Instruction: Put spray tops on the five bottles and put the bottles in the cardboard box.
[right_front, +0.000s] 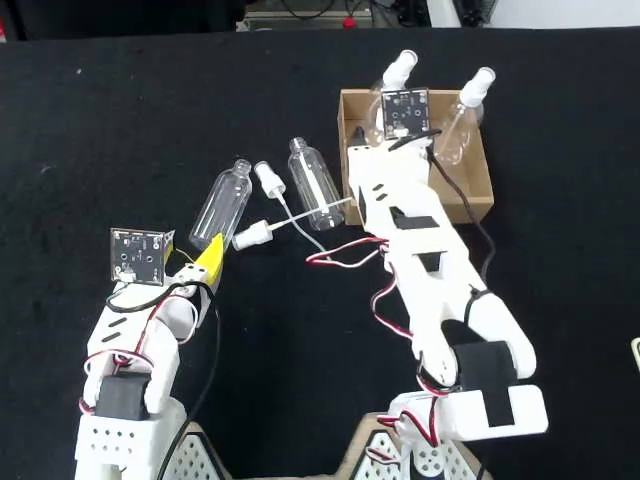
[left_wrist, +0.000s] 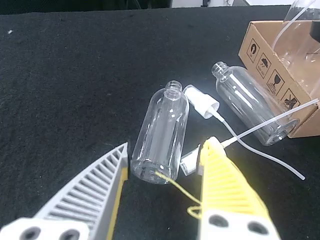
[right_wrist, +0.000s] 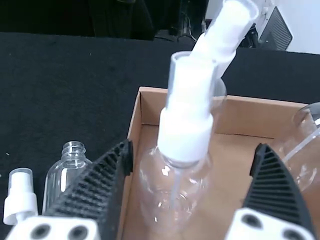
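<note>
Lighting: bright, even, from above. Glare: small white glints on clear bottles (left_wrist: 161, 132). Shadows: barely visible against black table (right_front: 120, 120).

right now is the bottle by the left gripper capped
No: the bottle has a bare neck, and a spray top lies loose beside it.

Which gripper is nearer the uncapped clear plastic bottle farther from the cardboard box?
Left. The left gripper sits at the base of that bottle; the right gripper hangs over the cardboard box.
</note>
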